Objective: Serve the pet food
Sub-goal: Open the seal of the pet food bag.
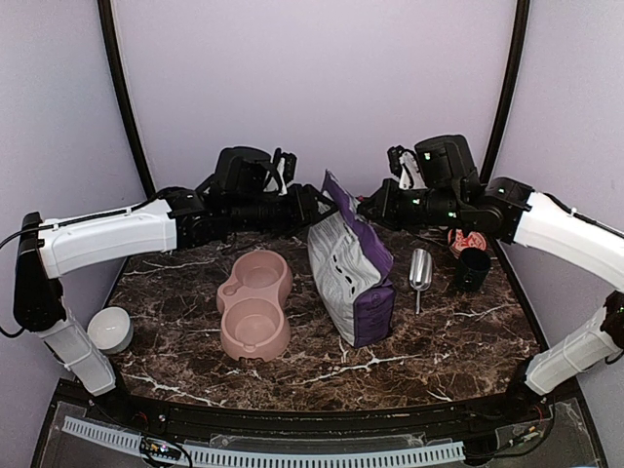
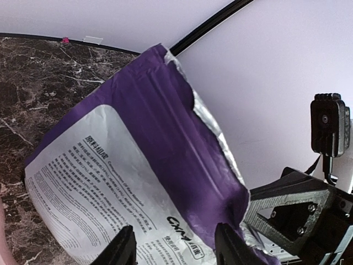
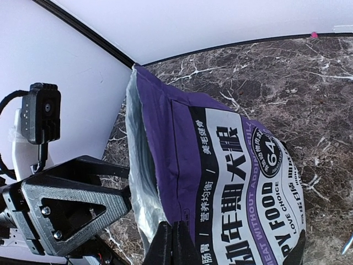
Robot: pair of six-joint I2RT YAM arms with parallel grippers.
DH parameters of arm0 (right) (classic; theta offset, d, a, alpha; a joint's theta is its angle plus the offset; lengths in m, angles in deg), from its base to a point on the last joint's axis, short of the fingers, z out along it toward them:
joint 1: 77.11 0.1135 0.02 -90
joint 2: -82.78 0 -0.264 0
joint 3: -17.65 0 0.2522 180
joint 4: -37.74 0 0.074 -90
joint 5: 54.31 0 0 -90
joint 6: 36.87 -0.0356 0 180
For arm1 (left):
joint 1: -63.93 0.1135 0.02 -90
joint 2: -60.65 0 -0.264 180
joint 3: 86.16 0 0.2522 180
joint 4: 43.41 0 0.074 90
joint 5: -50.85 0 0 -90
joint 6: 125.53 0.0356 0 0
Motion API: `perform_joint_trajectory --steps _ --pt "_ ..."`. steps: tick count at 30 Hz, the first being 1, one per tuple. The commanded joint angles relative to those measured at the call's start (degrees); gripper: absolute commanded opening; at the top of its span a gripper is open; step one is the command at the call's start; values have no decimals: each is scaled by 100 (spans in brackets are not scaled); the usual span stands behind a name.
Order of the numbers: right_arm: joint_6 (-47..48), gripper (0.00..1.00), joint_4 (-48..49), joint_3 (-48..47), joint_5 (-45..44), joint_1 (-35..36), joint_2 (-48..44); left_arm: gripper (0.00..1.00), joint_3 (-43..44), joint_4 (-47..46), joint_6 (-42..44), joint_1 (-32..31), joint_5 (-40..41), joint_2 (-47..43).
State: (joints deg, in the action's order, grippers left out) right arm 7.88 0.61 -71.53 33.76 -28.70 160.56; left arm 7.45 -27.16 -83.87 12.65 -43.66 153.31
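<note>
Top external: the bag [image 1: 351, 278] stands leaning at the middle of the bench [image 1: 439, 341]; the pink double bowl [image 1: 255, 304] sits just beside it toward the left edge, and a metal scoop [image 1: 420, 269] lies on its right; the left gripper [image 1: 320, 203] and right gripper [image 1: 366, 207] meet at the bag's opened top from either side; no pet food shows, so it is presumably inside the bag.

Left wrist: the left fingers [image 2: 122, 249] stand parted, about half wide, with the bag's printed panel across the gap; whether they touch it I cannot tell; the right gripper's tip presses into the purple lip.

Right wrist: the right jaws are closed tight, apparently pinching the front lip; this view looks down the silver lining, yet the contents are hidden; only the top view shows bowl and scoop.

The pet food should be light, dry and loose, quick to roll and scatter; no finger can grip it, so take the soft, crinkly bag by its lips, or use the scoop.
</note>
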Motion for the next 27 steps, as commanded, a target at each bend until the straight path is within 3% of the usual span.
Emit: perform_joint_trajectory --steps 1,18,22,27 --pt "170 0 412 103 382 46 -42 51 312 -290 -97 -43 -248 -111" --pt "342 0 751 153 904 55 65 48 436 -415 -149 -110 -376 177" --pt "330 0 828 254 970 64 20 42 404 -407 -139 -110 -318 182" --pt "290 0 897 352 924 72 -42 26 317 -374 -93 -115 -174 178"
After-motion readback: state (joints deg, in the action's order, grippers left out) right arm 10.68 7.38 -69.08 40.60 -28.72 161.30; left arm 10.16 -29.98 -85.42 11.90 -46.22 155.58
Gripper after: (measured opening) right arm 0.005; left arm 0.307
